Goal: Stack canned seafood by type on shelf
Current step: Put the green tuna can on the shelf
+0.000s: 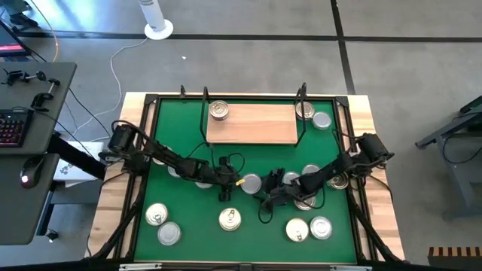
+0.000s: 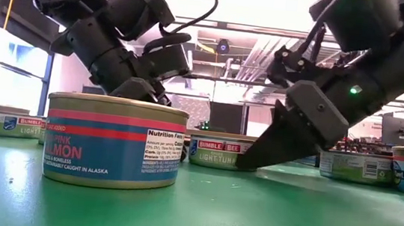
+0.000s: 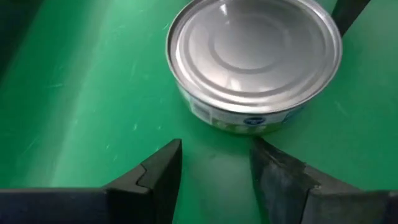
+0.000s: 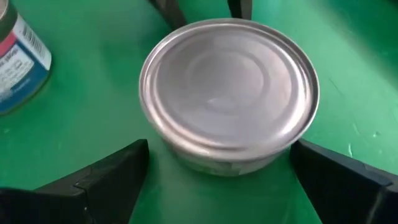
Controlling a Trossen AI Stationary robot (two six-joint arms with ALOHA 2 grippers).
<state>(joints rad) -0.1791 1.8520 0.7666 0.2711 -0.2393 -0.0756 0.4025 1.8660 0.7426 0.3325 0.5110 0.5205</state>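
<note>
Right pincer (image 4: 217, 180) flanking plain silver-lidded tin (image 4: 229, 87)

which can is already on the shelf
The gold-lidded can at the shelf's left end; every other can sits on the green mat.

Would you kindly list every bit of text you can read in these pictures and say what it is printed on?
"PINK", "MON", "BONELESS", "CAUGHT IN ALASKA", "Nutrition Fac": near can, low view; its first letters curve out of sight.
"BUMBLE BEE", "LIGHT TUN": middle can behind it.
"BUMBLE", "LIGHT": far left can.
Nutrition figures and the right-hand cans' labels: too small to read.
Wrist and high views: nothing legible.
</note>
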